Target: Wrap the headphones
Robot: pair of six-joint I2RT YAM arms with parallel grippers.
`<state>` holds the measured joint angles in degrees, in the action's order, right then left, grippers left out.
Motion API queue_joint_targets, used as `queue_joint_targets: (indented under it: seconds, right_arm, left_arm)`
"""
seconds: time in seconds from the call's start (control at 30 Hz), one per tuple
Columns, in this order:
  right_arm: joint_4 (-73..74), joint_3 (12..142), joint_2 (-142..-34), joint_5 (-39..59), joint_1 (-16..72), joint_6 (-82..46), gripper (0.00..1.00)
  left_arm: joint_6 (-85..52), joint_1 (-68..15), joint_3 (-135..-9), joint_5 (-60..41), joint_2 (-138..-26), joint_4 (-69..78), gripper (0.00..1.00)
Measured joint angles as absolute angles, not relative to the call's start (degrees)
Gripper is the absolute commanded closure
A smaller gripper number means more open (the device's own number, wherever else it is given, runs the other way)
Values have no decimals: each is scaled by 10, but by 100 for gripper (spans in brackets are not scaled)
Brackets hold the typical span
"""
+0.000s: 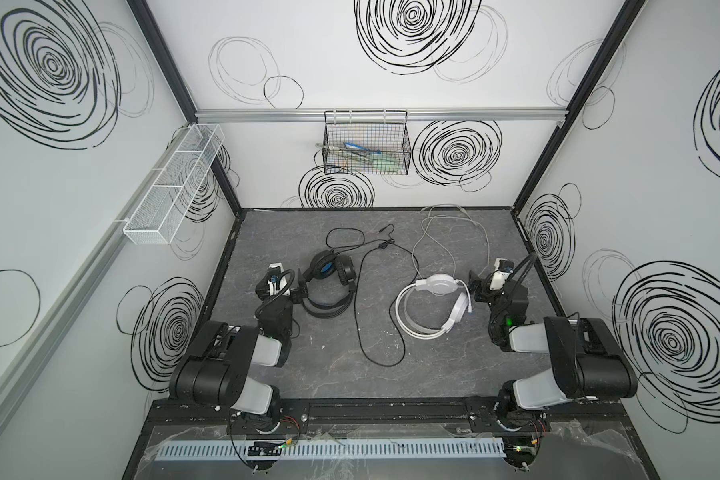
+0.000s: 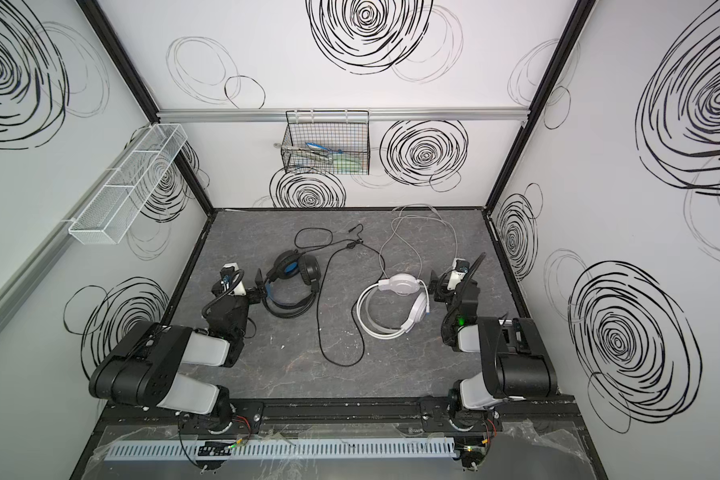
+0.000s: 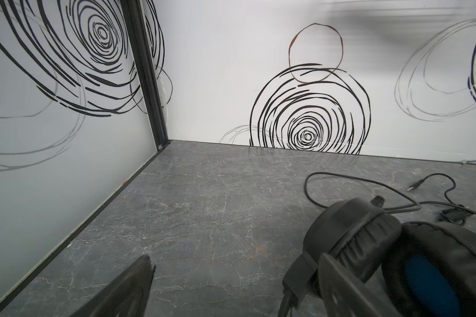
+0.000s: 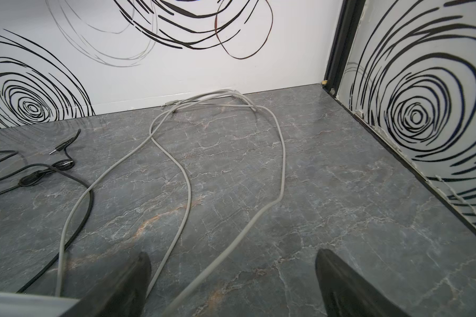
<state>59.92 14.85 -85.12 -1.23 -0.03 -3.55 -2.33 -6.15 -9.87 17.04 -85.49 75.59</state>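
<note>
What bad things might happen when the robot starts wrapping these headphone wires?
The black cable and white cable cross each other, so pulling one may drag the other along.
The open left gripper sits right beside the black headset and might shove it instead of grabbing it.

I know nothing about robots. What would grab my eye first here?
Two headsets lie on the grey table: a black headset centre-left and a white headset centre-right, with a black cable and a white cable sprawled loose around them. An open gripper sits beside each: left gripper by the black, right gripper by the white. Bold black swirls cover the walls.
</note>
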Motion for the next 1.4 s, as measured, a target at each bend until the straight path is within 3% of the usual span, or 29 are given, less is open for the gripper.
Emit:
queue_joint_targets:
  seconds: [1.27, 1.4]
  right_arm:
    - [599, 149, -851, -3, -8, -35, 3]
    - [547, 172, -838, 3, -8, -33, 3]
  left_arm:
    - [-23, -60, -98, 172, -855, 756, 4]
    - [-24, -60, -98, 174, -844, 751, 4]
